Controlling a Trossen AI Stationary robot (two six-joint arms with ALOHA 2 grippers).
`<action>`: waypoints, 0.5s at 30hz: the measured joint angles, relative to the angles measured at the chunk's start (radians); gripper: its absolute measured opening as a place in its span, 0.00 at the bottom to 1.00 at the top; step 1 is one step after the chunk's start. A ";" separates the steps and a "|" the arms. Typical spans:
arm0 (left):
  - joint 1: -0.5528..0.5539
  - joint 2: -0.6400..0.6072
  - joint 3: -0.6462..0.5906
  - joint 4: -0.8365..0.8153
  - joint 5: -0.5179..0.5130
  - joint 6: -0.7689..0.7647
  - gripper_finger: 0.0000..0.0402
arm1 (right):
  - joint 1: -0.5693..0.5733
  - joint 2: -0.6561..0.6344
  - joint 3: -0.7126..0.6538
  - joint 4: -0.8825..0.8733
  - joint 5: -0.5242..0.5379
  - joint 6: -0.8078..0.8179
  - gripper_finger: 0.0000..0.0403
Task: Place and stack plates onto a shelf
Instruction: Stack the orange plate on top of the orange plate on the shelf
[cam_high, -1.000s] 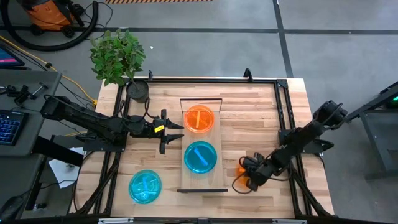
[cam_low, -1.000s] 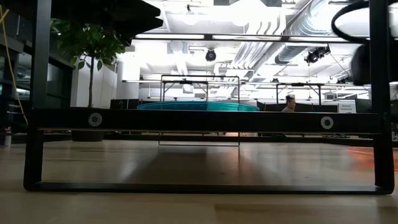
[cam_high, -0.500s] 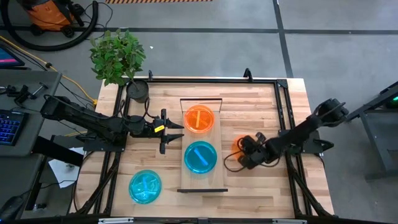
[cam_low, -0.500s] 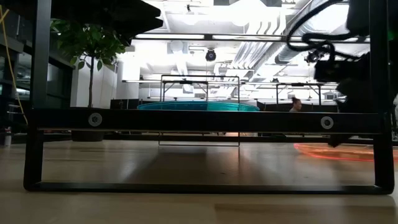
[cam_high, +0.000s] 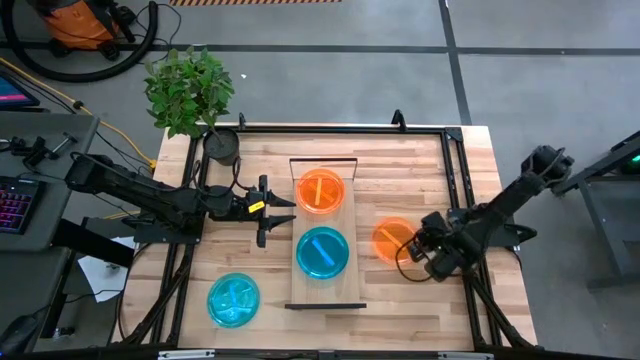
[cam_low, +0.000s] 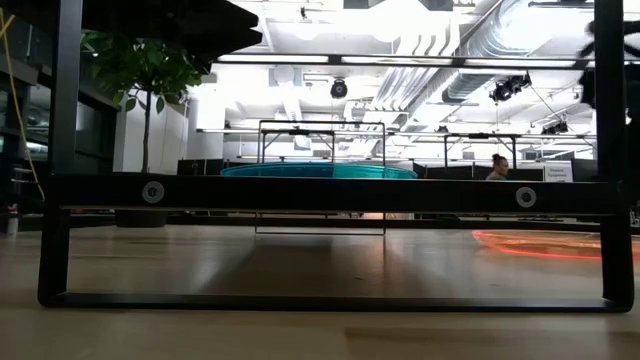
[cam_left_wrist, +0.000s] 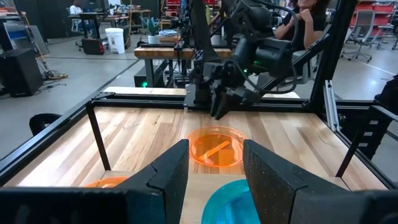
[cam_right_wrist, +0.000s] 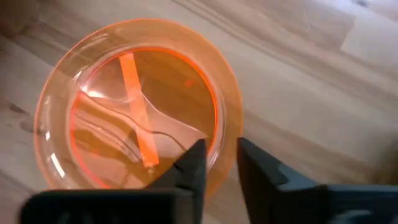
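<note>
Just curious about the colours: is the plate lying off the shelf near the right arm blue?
No, that plate on the table beside the right gripper is orange.

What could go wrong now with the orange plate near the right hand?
1. The right hand sits at the rim of the orange plate on the table; its fingers look close together around the thin edge, so the grip may slip.
2. The shelf already holds an orange and a blue plate, so stacking needs precise alignment.
</note>
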 joint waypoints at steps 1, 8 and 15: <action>0.000 0.000 0.000 0.000 0.000 0.000 0.35 | 0.023 0.004 0.000 -0.004 0.002 0.037 0.24; 0.000 0.000 0.000 0.000 0.000 0.000 0.35 | 0.125 0.015 -0.118 0.162 0.055 0.239 0.46; 0.000 0.000 0.000 0.001 0.000 0.000 0.35 | 0.097 0.013 -0.245 0.375 0.126 0.251 0.47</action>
